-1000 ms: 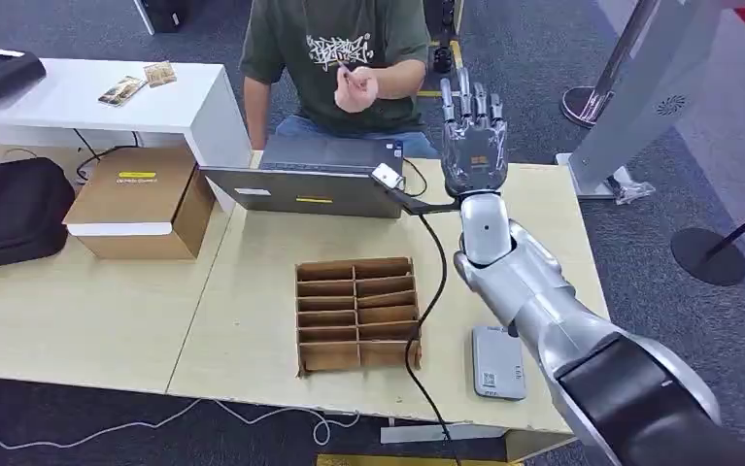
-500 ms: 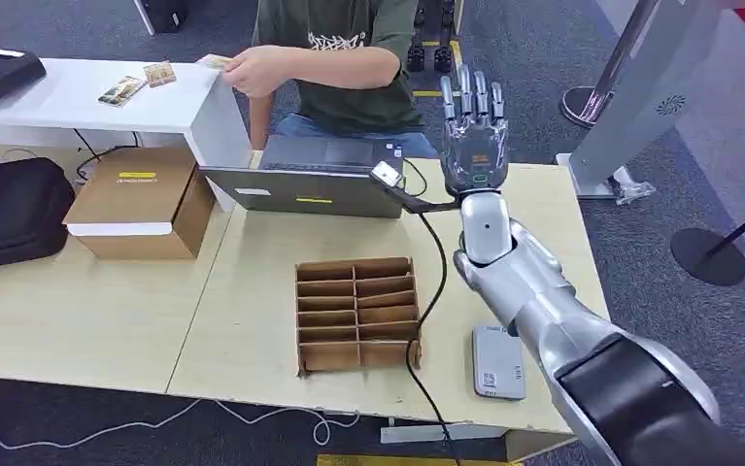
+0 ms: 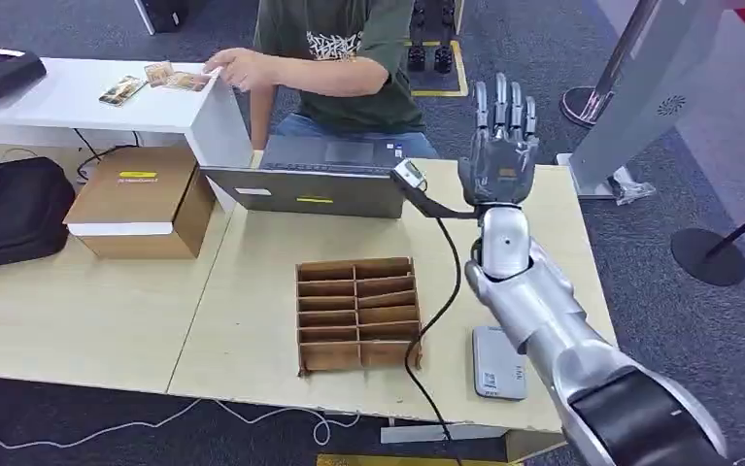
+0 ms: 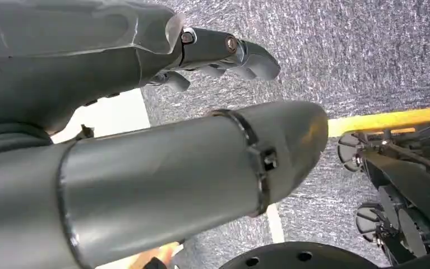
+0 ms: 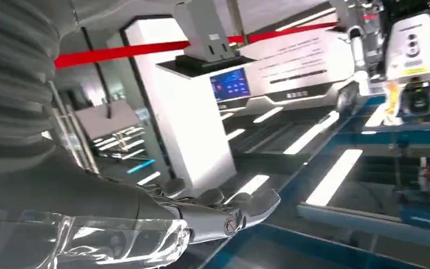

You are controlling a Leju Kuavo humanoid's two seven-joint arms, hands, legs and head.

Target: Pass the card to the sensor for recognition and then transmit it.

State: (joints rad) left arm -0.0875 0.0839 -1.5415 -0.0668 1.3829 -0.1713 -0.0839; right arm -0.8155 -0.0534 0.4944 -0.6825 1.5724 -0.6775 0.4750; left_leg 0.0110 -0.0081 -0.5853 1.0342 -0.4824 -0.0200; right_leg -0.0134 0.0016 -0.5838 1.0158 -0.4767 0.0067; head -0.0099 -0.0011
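no text on any label or screen is legible.

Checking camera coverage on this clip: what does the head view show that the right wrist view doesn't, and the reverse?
Head view alone: the table, the cardboard divider tray, the grey sensor, the laptop, and a person placing cards on the white desk. Right wrist view alone: a white kiosk with a blue screen. Both share the right hand, raised, fingers straight, holding nothing.
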